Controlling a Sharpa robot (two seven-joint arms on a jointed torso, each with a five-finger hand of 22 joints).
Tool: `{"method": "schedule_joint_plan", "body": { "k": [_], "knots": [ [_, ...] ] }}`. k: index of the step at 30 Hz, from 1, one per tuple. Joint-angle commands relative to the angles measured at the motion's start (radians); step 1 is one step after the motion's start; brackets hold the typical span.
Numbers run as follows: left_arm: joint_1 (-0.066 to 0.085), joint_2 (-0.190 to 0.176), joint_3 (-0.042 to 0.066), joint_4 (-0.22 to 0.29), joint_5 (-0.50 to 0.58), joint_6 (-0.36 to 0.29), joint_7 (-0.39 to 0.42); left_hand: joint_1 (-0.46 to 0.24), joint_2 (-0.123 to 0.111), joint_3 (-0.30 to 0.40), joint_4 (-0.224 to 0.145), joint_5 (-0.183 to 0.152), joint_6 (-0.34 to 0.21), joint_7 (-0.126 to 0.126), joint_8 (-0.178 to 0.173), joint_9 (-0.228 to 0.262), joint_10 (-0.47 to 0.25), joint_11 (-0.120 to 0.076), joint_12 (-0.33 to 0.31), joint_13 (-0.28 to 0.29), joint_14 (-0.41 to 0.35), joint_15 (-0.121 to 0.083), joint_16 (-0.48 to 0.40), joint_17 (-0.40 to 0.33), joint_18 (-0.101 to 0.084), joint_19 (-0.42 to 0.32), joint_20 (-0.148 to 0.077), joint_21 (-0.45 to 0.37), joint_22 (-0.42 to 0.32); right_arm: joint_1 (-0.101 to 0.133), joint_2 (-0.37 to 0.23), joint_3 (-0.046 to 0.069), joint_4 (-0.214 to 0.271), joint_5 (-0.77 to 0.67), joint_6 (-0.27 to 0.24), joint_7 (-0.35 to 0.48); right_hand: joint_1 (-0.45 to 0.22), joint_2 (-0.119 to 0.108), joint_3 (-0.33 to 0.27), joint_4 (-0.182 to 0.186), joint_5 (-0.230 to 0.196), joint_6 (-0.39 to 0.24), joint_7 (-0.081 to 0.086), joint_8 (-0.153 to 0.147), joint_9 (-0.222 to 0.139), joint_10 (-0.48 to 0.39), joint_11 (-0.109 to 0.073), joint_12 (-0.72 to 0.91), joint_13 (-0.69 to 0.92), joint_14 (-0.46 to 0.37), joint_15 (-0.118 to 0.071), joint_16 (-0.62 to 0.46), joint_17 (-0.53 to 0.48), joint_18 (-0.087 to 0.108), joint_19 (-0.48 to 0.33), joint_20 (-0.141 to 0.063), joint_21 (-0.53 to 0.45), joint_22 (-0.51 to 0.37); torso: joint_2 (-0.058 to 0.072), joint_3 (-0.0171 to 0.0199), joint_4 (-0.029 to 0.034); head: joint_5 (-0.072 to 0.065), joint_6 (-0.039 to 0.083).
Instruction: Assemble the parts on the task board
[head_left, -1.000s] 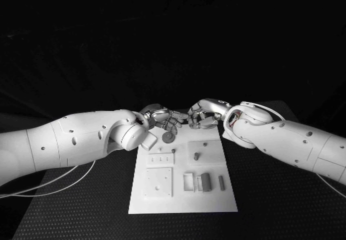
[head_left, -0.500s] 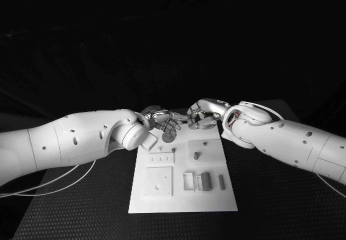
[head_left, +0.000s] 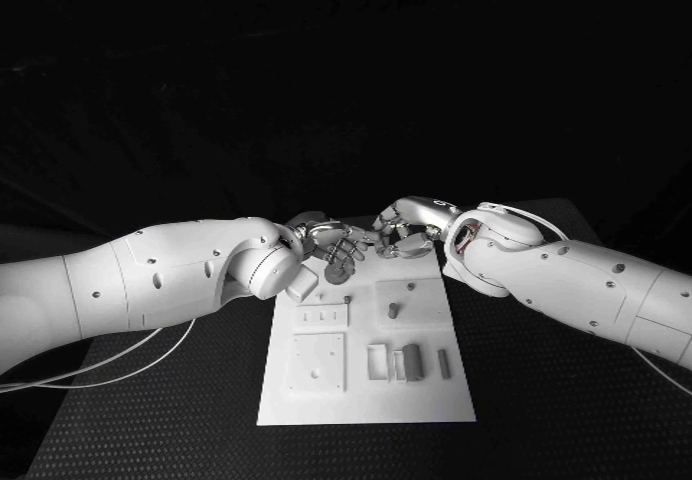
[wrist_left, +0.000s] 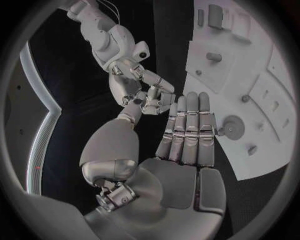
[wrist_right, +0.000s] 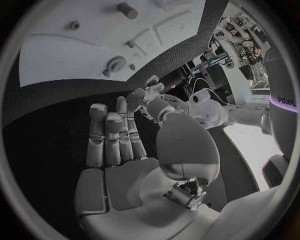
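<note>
The white task board (head_left: 361, 405) lies lengthwise in the middle of the table. Both hands hover at its far end, close together. My left hand (head_left: 326, 241) has its fingers stretched out side by side, the tips just beside a small round gear (wrist_left: 232, 126) that lies flat on the board (wrist_left: 250, 95). The gear (head_left: 340, 265) sits partly under those fingers. My right hand (head_left: 407, 228) is opposite, fingers bent toward the left thumb, with nothing seen in it. From the right wrist the gear (wrist_right: 115, 64) lies beyond the right hand (wrist_right: 112, 145).
Nearer on the board stand a short peg (head_left: 392, 311), a row of small slots (head_left: 325, 318), a square plate (head_left: 317, 360) and several upright blocks (head_left: 410, 362). Black table mat surrounds the board on both sides.
My left hand has edged a little toward the right hand, its fingers now reaching over the gear. The right hand and the board's parts stay put.
</note>
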Motion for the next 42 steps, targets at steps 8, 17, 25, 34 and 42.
{"method": "schedule_joint_plan", "body": {
  "k": [8,17,25,34,42],
  "knots": [
    [0.001,0.015,0.001,0.003,-0.016,-0.018,-0.047,-0.003,0.019,0.010,0.002,0.001,0.019,-0.007,0.005,0.003,0.010,-0.015,0.011,0.013,0.011,-0.007,-0.005,0.009,0.009,0.011,-0.005,-0.003,0.007,0.000,0.007,0.000,0.004,-0.011,0.010,-0.008,-0.007,0.001,0.001,-0.003,0.006,0.004,0.007,-0.005,0.002,0.039,0.010,-0.011,-0.005,-0.001,0.005,-0.001,-0.001,0.030,0.002,-0.004,-0.007,0.016,0.001,0.0003,0.0000,0.001,-0.002],
    [0.001,0.020,0.001,0.003,-0.050,-0.017,-0.094,-0.026,0.020,0.012,0.003,0.001,0.062,-0.027,0.022,0.010,0.047,-0.035,0.033,0.040,0.039,-0.021,0.016,0.025,0.010,0.036,-0.018,0.010,0.024,0.000,0.013,0.000,0.010,-0.018,0.011,-0.012,-0.007,0.001,0.000,-0.003,0.006,0.006,0.006,-0.004,0.004,0.045,0.009,-0.015,-0.007,0.000,0.004,-0.001,-0.001,0.030,0.003,-0.004,-0.007,0.016,0.001,0.0012,0.0005,0.000,-0.003],
    [0.001,0.022,0.001,-0.001,-0.041,-0.021,-0.087,-0.033,0.022,0.012,0.004,0.001,0.061,-0.027,0.019,0.009,0.045,-0.035,0.031,0.042,0.037,-0.022,0.019,0.026,0.009,0.035,-0.019,0.010,0.027,0.000,0.014,0.000,0.024,-0.019,0.021,-0.015,-0.008,0.001,0.000,-0.003,0.006,0.009,0.005,-0.003,0.005,0.050,0.008,-0.018,-0.008,0.000,0.003,-0.001,-0.001,0.030,0.003,-0.004,-0.007,0.016,0.002,0.0014,0.0002,0.000,-0.004],
    [0.001,0.022,0.001,0.001,-0.024,-0.021,-0.079,-0.037,0.022,0.013,0.004,0.001,0.058,-0.025,0.016,0.008,0.042,-0.033,0.029,0.044,0.033,-0.021,0.020,0.026,0.008,0.033,-0.019,0.009,0.029,0.000,0.018,0.000,0.031,-0.020,0.034,-0.018,-0.008,0.002,-0.001,-0.002,0.006,0.009,0.005,-0.003,0.006,0.053,0.008,-0.021,-0.009,-0.001,0.003,-0.001,-0.002,0.030,0.003,-0.004,-0.008,0.016,0.002,0.0009,0.0007,0.001,-0.006],
    [0.001,0.024,0.001,0.001,-0.021,-0.024,-0.079,-0.034,0.032,0.020,0.003,0.002,0.059,-0.025,0.015,0.008,0.041,-0.033,0.028,0.048,0.032,-0.022,0.023,0.026,0.008,0.033,-0.020,0.008,0.032,0.000,0.019,-0.001,0.037,-0.021,0.037,-0.018,-0.009,0.003,-0.001,-0.002,0.006,0.010,0.005,-0.003,0.006,0.055,0.008,-0.022,-0.010,-0.001,0.003,-0.001,-0.002,0.030,0.003,-0.004,-0.008,0.016,0.003,0.0011,0.0007,0.002,-0.007]
  ]
}}
